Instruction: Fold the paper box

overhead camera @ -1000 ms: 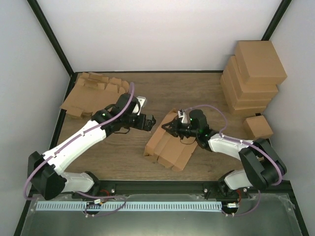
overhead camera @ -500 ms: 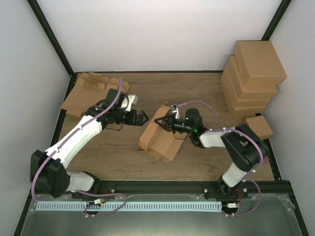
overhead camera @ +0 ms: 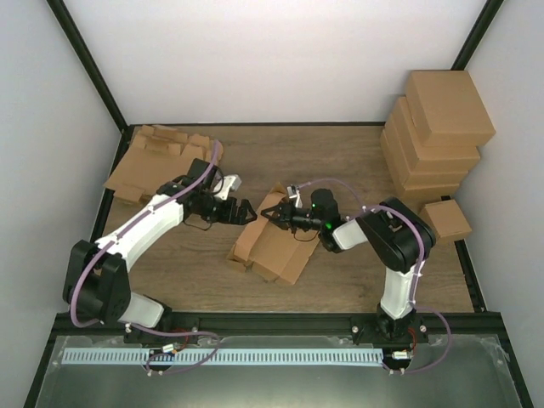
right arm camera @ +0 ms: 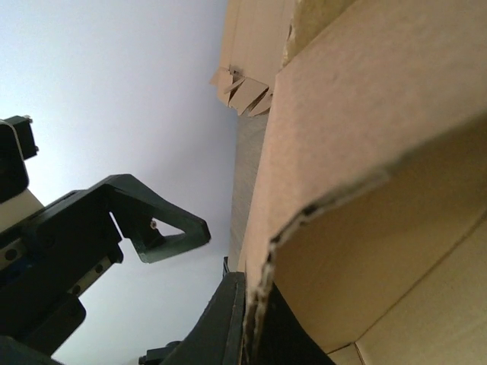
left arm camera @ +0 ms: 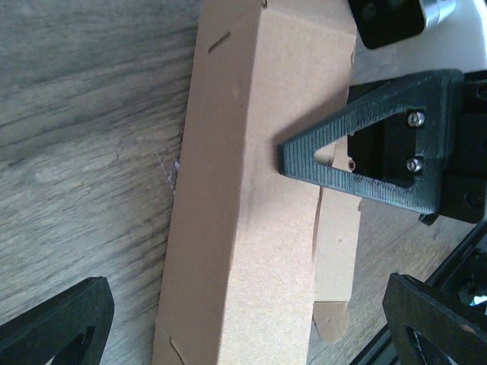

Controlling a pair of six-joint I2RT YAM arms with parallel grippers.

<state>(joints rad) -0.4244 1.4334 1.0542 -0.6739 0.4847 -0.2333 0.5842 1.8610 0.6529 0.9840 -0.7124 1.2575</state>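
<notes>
The paper box point(overhead camera: 274, 242) lies near the centre of the table point(overhead camera: 340, 161), slightly toward 7 o'clock in the top view. It is plain brown cardboard, partly formed. Several panels lie flat and fan out toward 7 o'clock, while the 12 o'clock end is raised off the wood. In the left wrist view, one long panel stands up as a ridge with crisp creases. It has a short slit near each end, and a narrow flap with a notched tip lies along its 3 o'clock side. The right gripper point(overhead camera: 270, 212) is pressed together on the raised edge at the 12 o'clock end. In the right wrist view, the torn corrugated edge sits pinched between its fingers. The left gripper point(overhead camera: 246, 211) is spread wide just at 9 o'clock of that pinch. The ridge panel runs between its fingers, but contact cannot be determined. A pile of flat blanks point(overhead camera: 161, 157) lies at 10 o'clock on the table. A stack of finished boxes point(overhead camera: 438, 127) stands at 2 o'clock, and a small box point(overhead camera: 446, 219) sits at 3 o'clock.
</notes>
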